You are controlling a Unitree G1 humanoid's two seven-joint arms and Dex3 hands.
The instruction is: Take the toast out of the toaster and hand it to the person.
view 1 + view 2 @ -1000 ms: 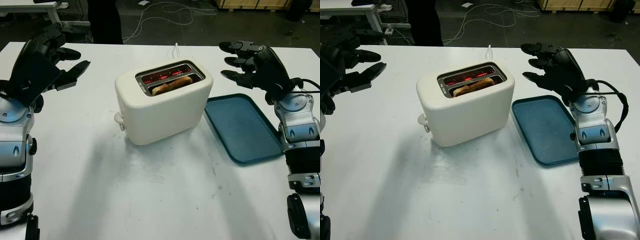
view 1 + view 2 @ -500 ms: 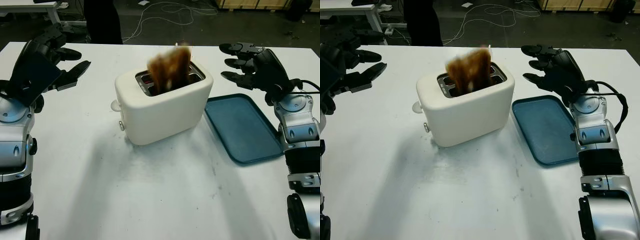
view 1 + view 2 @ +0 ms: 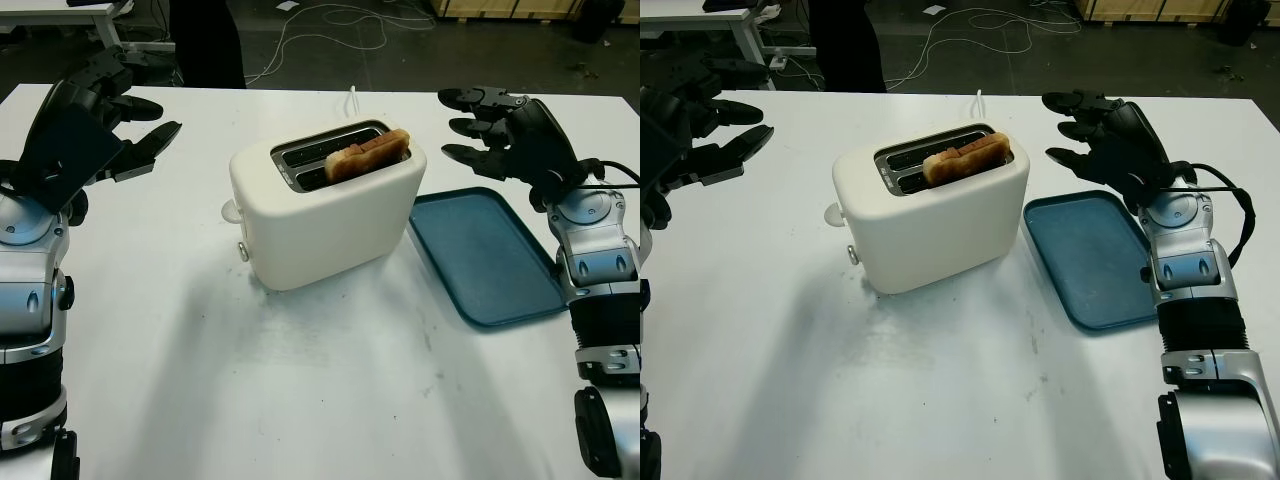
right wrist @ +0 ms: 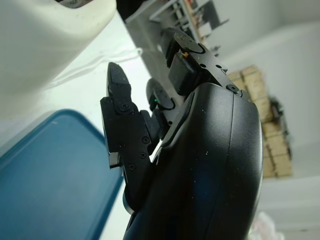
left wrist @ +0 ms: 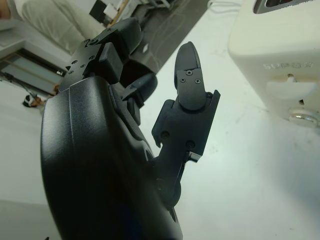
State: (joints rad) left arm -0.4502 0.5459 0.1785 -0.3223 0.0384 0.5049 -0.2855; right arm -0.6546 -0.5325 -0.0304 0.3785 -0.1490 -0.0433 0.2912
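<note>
A cream two-slot toaster (image 3: 325,215) stands in the middle of the white table. A browned slice of toast (image 3: 367,157) sticks up out of its near slot, leaning toward the right end. My left hand (image 3: 120,125) is open, raised above the table well to the left of the toaster. My right hand (image 3: 480,125) is open too, held up to the right of the toaster, above the far end of the tray. Neither hand touches anything. The toaster's side with its lever (image 5: 295,97) appears in the left wrist view.
A blue tray (image 3: 485,255) lies flat on the table right of the toaster. A white cord (image 3: 353,98) runs from behind the toaster to the table's far edge. A person's dark legs (image 3: 208,40) stand beyond the far edge, at the left.
The toast has popped up: a second ago it sat low in the glowing slot, then jumped, and now stands out of the slot. The lever has risen. Both hands have stayed put.
</note>
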